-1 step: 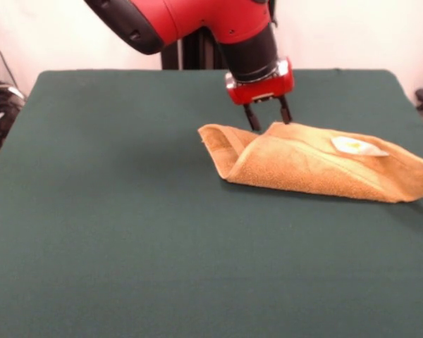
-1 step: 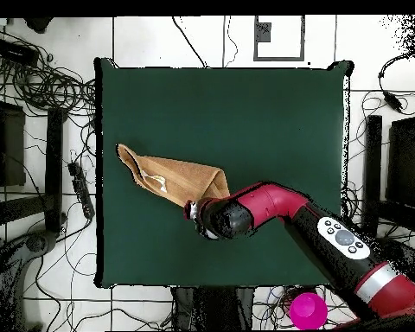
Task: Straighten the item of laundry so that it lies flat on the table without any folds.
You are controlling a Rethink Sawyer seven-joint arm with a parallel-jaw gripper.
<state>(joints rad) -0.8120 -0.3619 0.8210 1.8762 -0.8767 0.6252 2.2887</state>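
Gripper (image 1: 268, 116): I see it spread, empty, at towel's (image 1: 317, 165) far fold.
Risk: pinching both layers drags towel off table (image 1: 113, 211) edge.

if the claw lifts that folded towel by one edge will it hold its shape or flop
The towel will probably flop: it lies folded in soft, rounded creases. It likely drags rather than slides on the table, since both are cloth. It looks light, so the claw should lift it easily.

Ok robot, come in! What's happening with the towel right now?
Gripper open, fingers down at the towel's far edge. Towel folded over, white tag on top, not flat yet. Nothing in the way on the table.
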